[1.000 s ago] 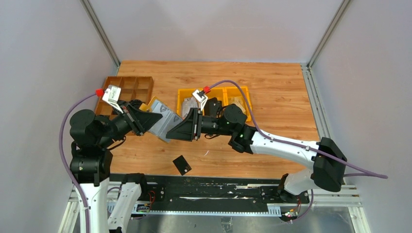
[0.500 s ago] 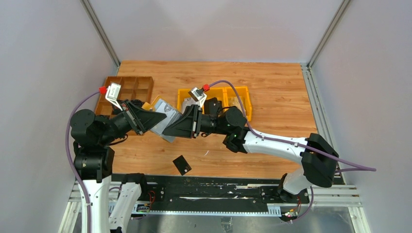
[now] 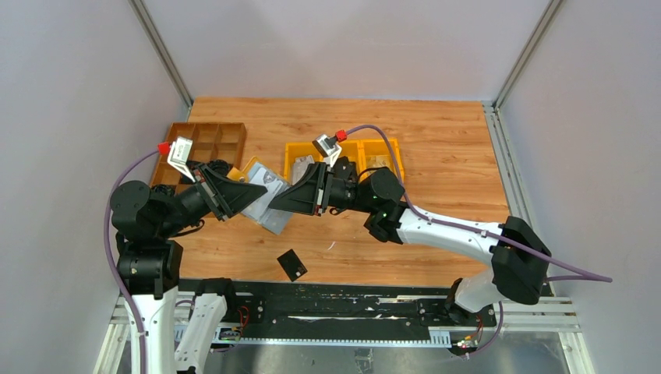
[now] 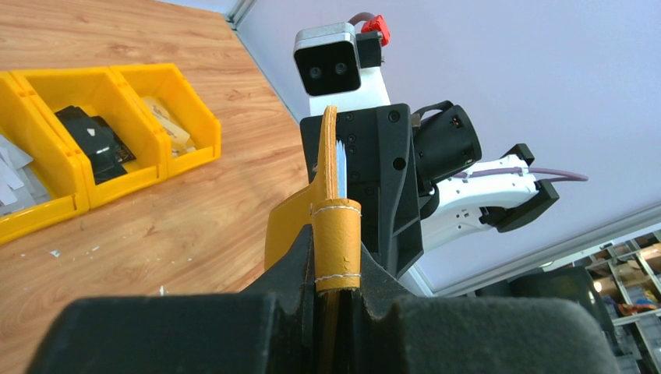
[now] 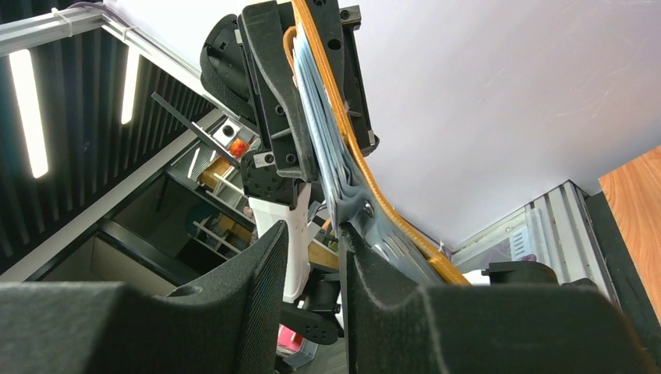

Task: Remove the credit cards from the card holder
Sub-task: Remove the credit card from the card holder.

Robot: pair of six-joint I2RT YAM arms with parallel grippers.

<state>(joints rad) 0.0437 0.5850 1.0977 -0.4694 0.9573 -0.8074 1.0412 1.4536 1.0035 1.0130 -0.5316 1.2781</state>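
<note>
Above the near half of the table (image 3: pixel 452 140), the card holder (image 3: pixel 269 210) hangs in the air between the two arms, clear of the wood.

Left gripper (image 3: pixel 253 189): jaws pressed together on the card holder's mustard edge, pinching it just below the stitched tab; the left wrist view shows the holder standing upright out of the fingers (image 4: pixel 300 265).

Right gripper (image 3: pixel 279 204): jaws stand apart with a visible gap. In the right wrist view, thin pale blue-grey layers (image 5: pixel 319 101) fan out of the holder's yellow shell, and their lower edge meets the inner face of one finger (image 5: pixel 374 288). Whether these layers are cards or pocket lining cannot be told, nor whether anything is gripped.

One black card (image 3: pixel 292 265) lies flat on the table near the front edge, well apart from the holder.

Containers:
- Yellow bins (image 3: pixel 392 148), three joined in a row behind the right gripper. Seen from the left wrist, one end bin holds white scraps (image 4: pixel 12 175), the middle bin a black item (image 4: pixel 93 140), the other end bin tan items (image 4: pixel 165 132).
- Wooden tray (image 3: pixel 201 134), brown, divided into compartments, at the table's left; the left arm covers its near part.
</note>
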